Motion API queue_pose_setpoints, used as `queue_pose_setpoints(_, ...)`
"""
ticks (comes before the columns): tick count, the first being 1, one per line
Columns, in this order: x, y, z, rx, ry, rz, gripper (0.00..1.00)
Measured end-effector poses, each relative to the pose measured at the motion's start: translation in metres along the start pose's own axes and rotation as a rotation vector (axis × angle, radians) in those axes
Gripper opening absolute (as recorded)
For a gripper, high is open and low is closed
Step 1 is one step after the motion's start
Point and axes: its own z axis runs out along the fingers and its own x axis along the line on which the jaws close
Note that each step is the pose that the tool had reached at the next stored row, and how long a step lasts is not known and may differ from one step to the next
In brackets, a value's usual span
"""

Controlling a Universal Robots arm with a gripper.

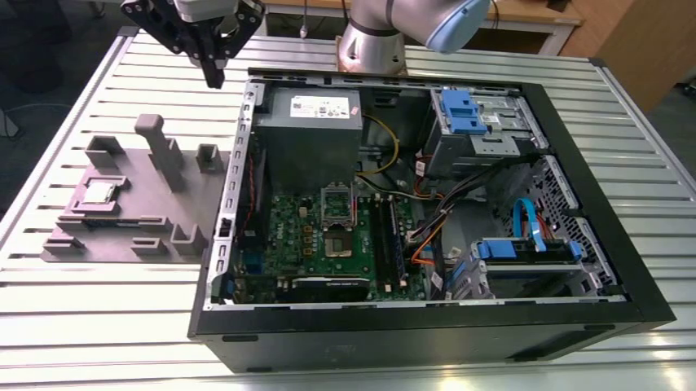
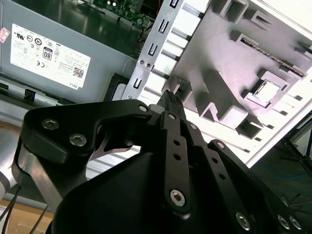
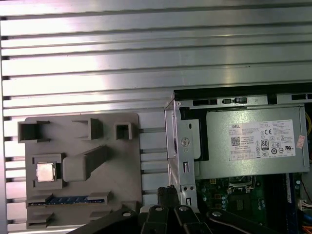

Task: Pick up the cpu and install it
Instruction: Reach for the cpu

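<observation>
**A:** Which step is in hand?

**B:** The pick-up, I judge, and only its approach. The small, flat, square, silvery-topped cpu [image 1: 101,192] lies untouched in a square pocket of the grey plastic fixture [image 1: 109,238]. That fixture sits on the ribbed aluminium counter [image 1: 109,326] at the exterior view's left, just beside the open black computer case [image 1: 435,342].

**A:** And the arm?

**B:** The black gripper [image 1: 213,75] hangs above the counter by the case's far corner on the exterior view's left, near the grey metal power supply [image 1: 310,130]. It is well apart from the cpu. In the second wrist view its fingers [image 2: 171,105] look pressed together at the tips, with nothing between them.

**A:** Is the board ready?

**B:** It seems so. On the green motherboard [image 1: 293,236] the square metal-framed socket [image 1: 335,243] looks uncovered, though I cannot make out its latch.

**A:** What would a grasp call for?

**B:** In my judgement, the fingers spread wider than the chip, centred over its pocket and brought straight down. The pocket walls and the tall grey post beside it leave little room, so a slanted approach could knock the fixture.
</observation>
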Motion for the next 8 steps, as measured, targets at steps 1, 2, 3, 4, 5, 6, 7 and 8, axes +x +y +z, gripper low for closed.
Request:
queue_pose_setpoints(1,0.0000,0.0000,0.0000,0.0000,-0.0001,0.000,0.10)
queue_pose_setpoints(2,0.0001,0.0000,0.0000,0.0000,0.0000,0.000,0.10)
queue_pose_setpoints(3,0.0001,0.0000,0.0000,0.0000,0.0000,0.000,0.10)
queue_pose_setpoints(4,0.0002,0.0000,0.0000,0.0000,0.0000,0.000,0.10)
queue_pose_setpoints(5,0.0002,0.0000,0.0000,0.0000,0.0000,0.000,0.10)
queue_pose_setpoints(6,0.0002,0.0000,-0.0001,0.0000,0.0009,0.000,0.10)
queue_pose_setpoints(7,0.0003,0.0000,0.0000,-0.0003,0.0031,0.000,0.10)
queue_pose_setpoints(8,0.0002,0.0000,0.0001,-0.0007,0.0076,0.000,0.10)
